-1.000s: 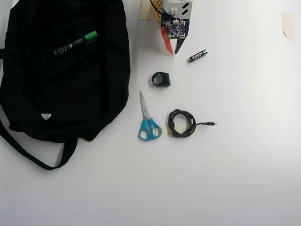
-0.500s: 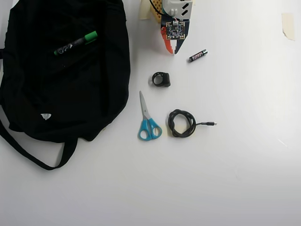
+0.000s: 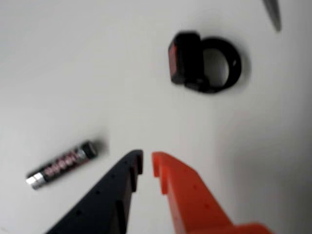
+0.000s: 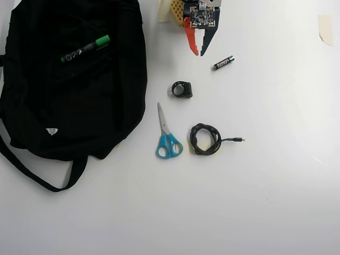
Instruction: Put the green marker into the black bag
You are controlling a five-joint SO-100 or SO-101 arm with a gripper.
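At the top of the bench (image 4: 276, 202), near the arm's base, the jaws: one orange, one black, tips drawn nearly together with only a thin slit between them, holding nothing; the gripper (image 3: 146, 163) hangs over bare white surface, seen in the overhead view at (image 4: 198, 51). Just beside it, in the wrist view to the lower left: small black battery (image 3: 62, 164) with a silver end, lying apart from the tips; in the overhead view it sits to the right of them (image 4: 223, 62). Further out: black ring-shaped clip (image 4: 182, 89), blurred in the wrist view (image 3: 204, 63), then blue-handled scissors (image 4: 168, 137) and coiled black cable (image 4: 206, 139), all separate and flat. Farthest, at the left of the overhead view: black bag (image 4: 64, 111), strap trailing toward the lower edge, and green marker (image 4: 85, 49) lying tilted on the bag's upper part, cap to the right. Whether the marker rests inside an opening or merely on top of the fabric cannot be told. Step in hand, as judged: delivery looks done or nearly so, arm rising well apart from the bag. Next move, if any: confirm the marker is inside; otherwise reach across, open wide, grasp the barrel mid-length.
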